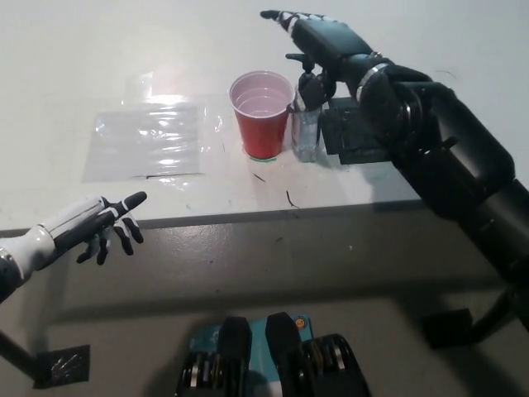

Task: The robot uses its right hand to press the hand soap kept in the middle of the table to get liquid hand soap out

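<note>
At about eight o'clock in the head view, the white left robot hand (92,229) hangs in front of the desk's (99,66) near edge, its fingers spread apart and holding nothing. On the desk toward ten o'clock lies a clear plastic sheet (149,141), flat and glossy. Near the twelve o'clock middle stands a red plastic cup (263,114), upright and open-topped. Just beside it, at its three o'clock side, stands the clear hand soap bottle (307,124) with a black pump head. The black right robot hand (318,37) reaches in from four o'clock and hovers over the pump, fingers stretched out and apart, gripping nothing; whether it touches the pump cannot be told. A black mat (351,132) lies partly under the arm.
</note>
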Tool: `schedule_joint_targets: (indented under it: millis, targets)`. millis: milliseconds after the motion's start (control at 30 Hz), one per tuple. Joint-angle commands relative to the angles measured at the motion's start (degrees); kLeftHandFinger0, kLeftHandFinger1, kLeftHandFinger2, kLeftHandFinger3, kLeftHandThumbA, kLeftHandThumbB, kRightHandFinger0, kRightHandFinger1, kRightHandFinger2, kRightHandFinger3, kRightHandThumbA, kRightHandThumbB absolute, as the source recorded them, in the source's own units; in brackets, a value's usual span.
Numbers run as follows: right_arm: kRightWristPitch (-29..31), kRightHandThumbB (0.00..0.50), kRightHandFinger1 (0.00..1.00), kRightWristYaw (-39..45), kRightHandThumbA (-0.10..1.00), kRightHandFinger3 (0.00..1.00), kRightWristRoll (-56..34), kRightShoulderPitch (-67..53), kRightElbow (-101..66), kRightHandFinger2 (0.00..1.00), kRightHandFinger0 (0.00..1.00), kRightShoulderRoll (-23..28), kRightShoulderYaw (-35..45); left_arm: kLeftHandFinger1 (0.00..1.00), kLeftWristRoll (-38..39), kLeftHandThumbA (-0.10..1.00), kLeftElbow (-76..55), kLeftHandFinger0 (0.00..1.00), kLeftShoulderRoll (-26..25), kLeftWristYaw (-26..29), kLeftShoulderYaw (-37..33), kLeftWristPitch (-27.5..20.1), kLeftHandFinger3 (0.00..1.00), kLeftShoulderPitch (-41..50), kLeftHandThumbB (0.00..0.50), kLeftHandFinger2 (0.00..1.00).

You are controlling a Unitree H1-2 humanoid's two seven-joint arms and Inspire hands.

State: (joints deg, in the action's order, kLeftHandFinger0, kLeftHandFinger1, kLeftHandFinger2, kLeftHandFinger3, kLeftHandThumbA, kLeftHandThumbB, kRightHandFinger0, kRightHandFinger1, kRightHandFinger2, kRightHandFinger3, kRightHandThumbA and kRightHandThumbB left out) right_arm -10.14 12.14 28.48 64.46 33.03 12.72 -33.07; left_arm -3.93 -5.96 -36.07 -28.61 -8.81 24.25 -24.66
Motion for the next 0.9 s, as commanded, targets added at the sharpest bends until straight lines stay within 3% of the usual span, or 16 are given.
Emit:
schedule_joint_targets:
  millis: [0, 133, 267, 333, 467, 600, 700, 867]
  targets:
    - [2.9, 0.294, 1.0, 0.3, 1.0, 1.0, 3.3, 2.0, -0.6, 1.0, 1.0, -0.5, -0.6, 0.21, -0.5, 1.0, -1.0, 0.12, -2.7, -1.8, 0.2, 0.7, 0.67, -2.6, 0.188, 0.41]
    - [2.3, 0.289, 1.0, 0.5, 1.0, 1.0, 4.0, 1.7, -0.9, 1.0, 1.0, -1.1, -0.7, 0.21, -0.5, 1.0, -0.7, 0.13, -2.8, -2.2, 0.0, 0.5, 0.68, -2.9, 0.17, 0.41]
    - [2.4, 0.305, 1.0, 0.1, 1.0, 1.0, 4.2, 0.6, 0.1, 1.0, 1.0, -1.8, -0.4, 0.2, -0.3, 1.0, -0.9, 0.12, -2.6, -2.2, 0.4, 0.7, 0.66, -2.9, 0.194, 0.4]
    - [2.1, 0.28, 1.0, 0.7, 1.0, 1.0, 4.4, -0.5, 0.3, 1.0, 1.0, -1.6, -0.5, 0.2, -0.6, 1.0, -1.2, 0.12, -2.5, -2.3, 0.3, 1.2, 0.65, -3.2, 0.205, 0.39]
    - [2.6, 0.308, 1.0, 0.4, 1.0, 1.0, 5.0, -1.8, 1.9, 1.0, 1.0, -1.2, -0.7, 0.2, -0.6, 1.0, -1.5, 0.13, -2.7, -2.4, 0.5, 1.2, 0.66, -3.0, 0.206, 0.38]
    - [3.8, 0.302, 1.0, -0.1, 1.0, 1.0, 4.8, -2.2, 3.9, 1.0, 1.0, -0.9, 0.5, 0.21, -0.5, 1.0, -1.7, 0.15, -2.7, -2.4, 0.8, 2.3, 0.68, -3.0, 0.201, 0.39]
    - [4.8, 0.315, 1.0, -0.5, 1.0, 1.0, 4.0, -3.1, 4.7, 1.0, 1.0, -0.2, 1.9, 0.22, -1.2, 1.0, -1.5, 0.16, -2.9, -2.4, 0.5, 0.6, 0.68, -3.2, 0.18, 0.4]
    - [5.2, 0.338, 1.0, -0.3, 1.0, 1.0, 4.4, -4.2, 5.5, 1.0, 1.0, -0.6, 2.3, 0.2, -0.6, 1.0, -1.6, 0.12, -2.3, -2.0, 1.3, 1.1, 0.65, -2.5, 0.189, 0.39]
